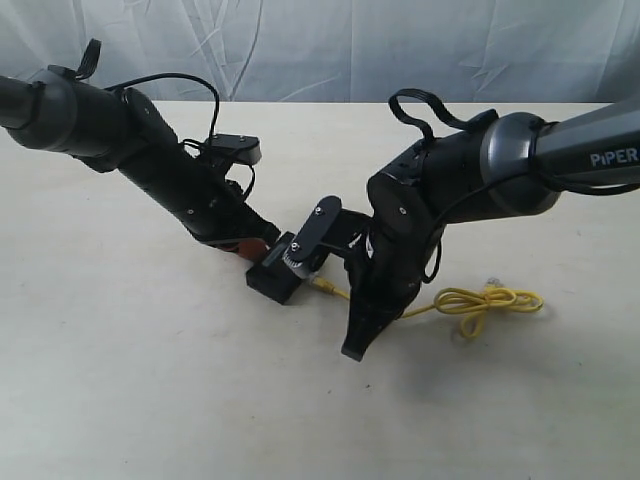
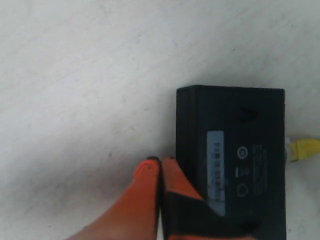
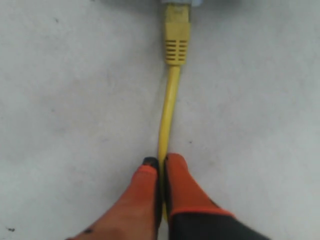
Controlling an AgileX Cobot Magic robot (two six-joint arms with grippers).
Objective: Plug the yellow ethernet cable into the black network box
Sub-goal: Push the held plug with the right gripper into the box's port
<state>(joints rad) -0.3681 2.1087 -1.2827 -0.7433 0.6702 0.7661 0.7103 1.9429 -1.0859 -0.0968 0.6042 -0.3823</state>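
The black network box point(image 1: 274, 279) lies flat on the table, label strip up point(image 2: 216, 170). My left gripper point(image 2: 160, 160) is shut with nothing between its orange fingers, one finger point(image 2: 176, 176) lying against the box's side. The yellow ethernet cable point(image 3: 168, 107) runs straight from my right gripper point(image 3: 161, 161), which is shut on the cord, to its yellow boot point(image 3: 177, 37). The plug tip meets the box's edge point(image 2: 286, 150); how deep it sits I cannot tell. The cable's far end lies in a loose loop point(image 1: 488, 300) with its clear plug.
Both black arms meet over the table's point(image 1: 150, 400) middle, the right one point(image 1: 400, 240) hiding part of the cord. A white cloth backdrop point(image 1: 330, 45) hangs behind the table's far edge.
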